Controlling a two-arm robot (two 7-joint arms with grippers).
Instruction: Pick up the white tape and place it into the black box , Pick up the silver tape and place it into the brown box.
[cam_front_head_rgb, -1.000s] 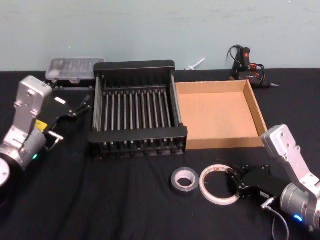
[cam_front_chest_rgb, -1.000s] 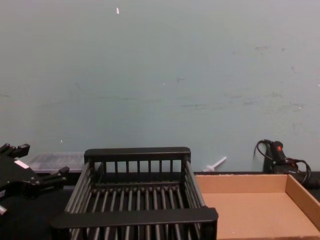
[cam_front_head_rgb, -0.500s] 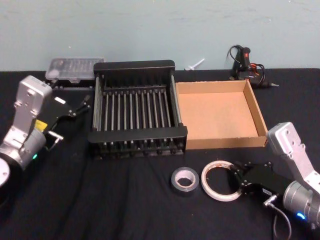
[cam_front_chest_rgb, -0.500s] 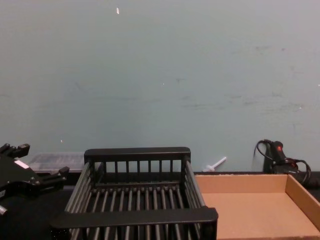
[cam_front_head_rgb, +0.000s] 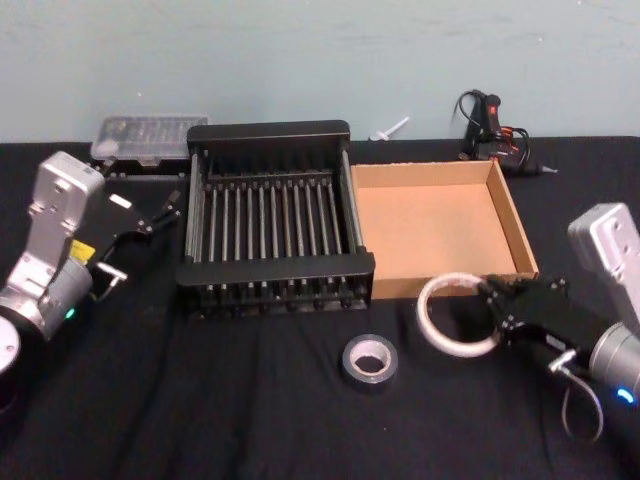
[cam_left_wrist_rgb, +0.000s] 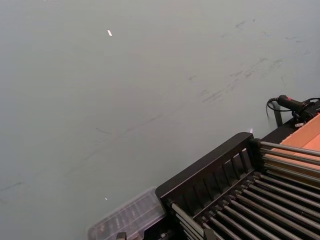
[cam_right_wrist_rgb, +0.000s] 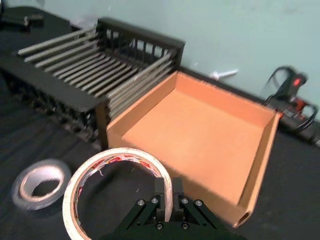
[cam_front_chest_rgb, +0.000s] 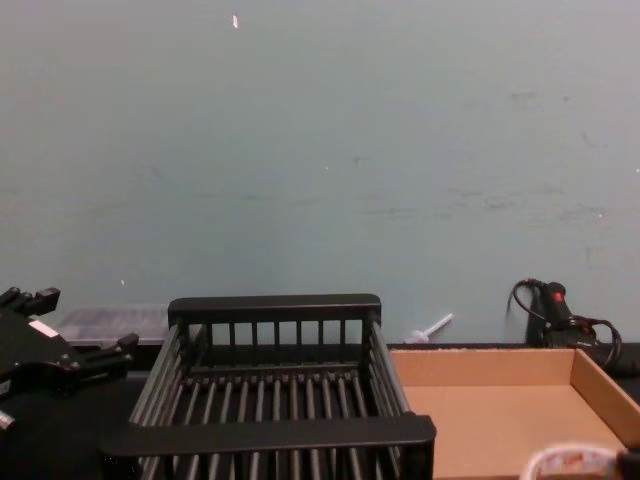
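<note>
The right gripper (cam_front_head_rgb: 493, 312) has the white tape (cam_front_head_rgb: 455, 315) off the cloth — jaws pinching the roll's band at 1 spot, 1 finger inside the ring and 1 outside, as the right wrist view shows. Held by the edge like that, the ring hangs out ahead of the gripper, tilted, just in front of the brown box (cam_front_head_rgb: 515, 215) near its front wall. My read: the lift is still going on and the carry to the black box (cam_front_head_rgb: 270, 132) is next, so the roll has to travel left past the brown box's corner.

The silver tape (cam_front_head_rgb: 369, 362) lies flat on the black cloth, apart from the gripper, in front of the gap between the 2 boxes — not yet handled.

The left gripper (cam_front_head_rgb: 150, 212) sits parked beside the black box's left wall w/ its 2 fingers spread and nothing between them.

Materials: the white tape is a thin, wide hoop, translucent-whitish, w/ red print on the inner ring — prob. light and a bit flexy under a pinch. The silver tape is smaller and thicker, dull grey w/ a pale core. The black box is hard plastic, barred floor and sides, solid rims; a flat roll should rest across the bars. The brown box is shallow tan cardboard, low walls, open top.
</note>
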